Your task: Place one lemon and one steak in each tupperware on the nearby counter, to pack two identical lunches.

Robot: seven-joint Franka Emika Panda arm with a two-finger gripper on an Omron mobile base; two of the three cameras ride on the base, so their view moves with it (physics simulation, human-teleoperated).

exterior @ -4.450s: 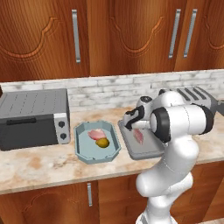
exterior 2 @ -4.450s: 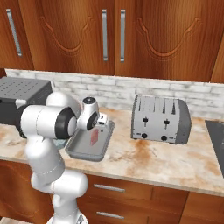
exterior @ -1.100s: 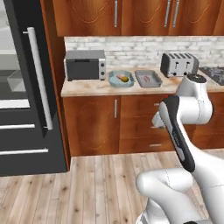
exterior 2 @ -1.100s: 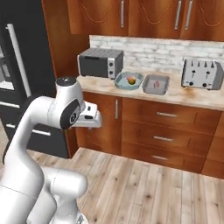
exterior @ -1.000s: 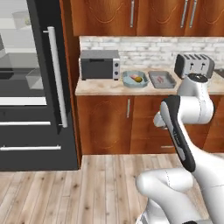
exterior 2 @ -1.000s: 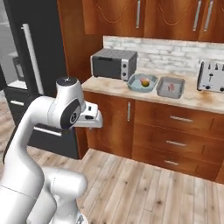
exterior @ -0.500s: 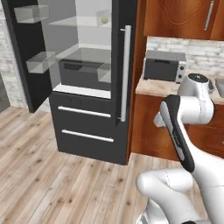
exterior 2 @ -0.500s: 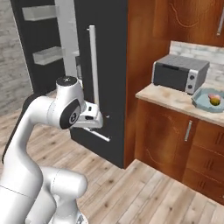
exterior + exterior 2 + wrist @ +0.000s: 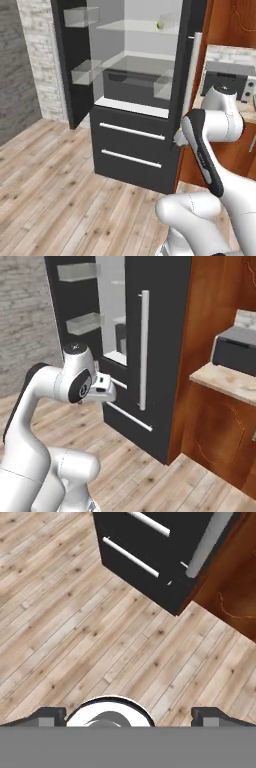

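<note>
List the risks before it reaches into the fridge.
1. The lemon sits on a high shelf, so the reach may be a stretch.
2. The fridge door stands open close beside the arm and could be clipped.
3. The open gripper points at the floor and holds nothing, so it needs re-aiming.

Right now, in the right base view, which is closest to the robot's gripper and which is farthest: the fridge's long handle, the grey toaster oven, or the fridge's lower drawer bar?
From the gripper:
1. Lower drawer bar, just below it and to the right.
2. Fridge's long handle, upright, farther right on the fridge door.
3. Grey toaster oven, far right on the counter.
</note>
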